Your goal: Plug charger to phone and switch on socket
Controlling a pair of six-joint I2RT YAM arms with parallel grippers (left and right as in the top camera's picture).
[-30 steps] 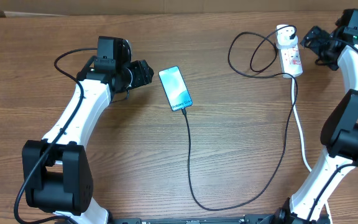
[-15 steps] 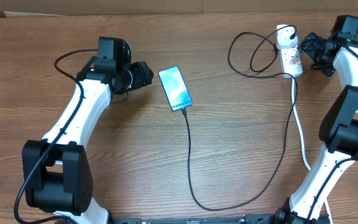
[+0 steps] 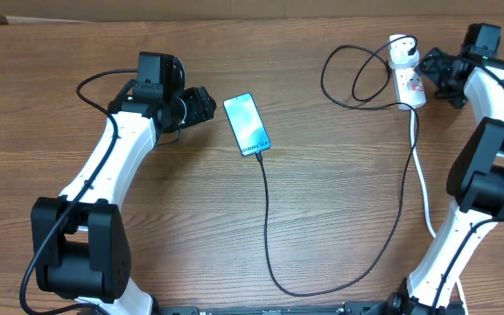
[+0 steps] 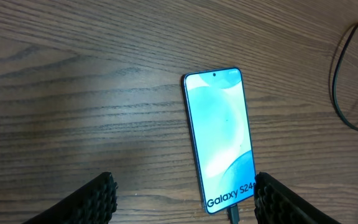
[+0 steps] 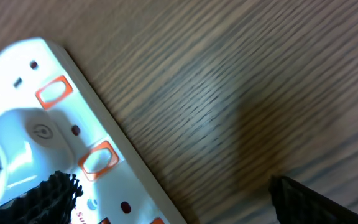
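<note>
The phone lies face up at the table's middle, light blue screen reading "Galaxy"; it is near the middle of the left wrist view. The black charger cable enters the phone's bottom edge, loops along the front of the table and runs up to the white plug adapter seated in the far end of the socket strip. My left gripper is open and empty, just left of the phone. My right gripper is open, right beside the strip; one finger hangs over the strip near its red switches.
The strip's white lead runs down the right side of the table beside my right arm. A loop of black cable lies left of the strip. Another black cable curls behind my left arm.
My right gripper has moved down, beside the strip's right side. The left arm, phone and cable have not moved.
</note>
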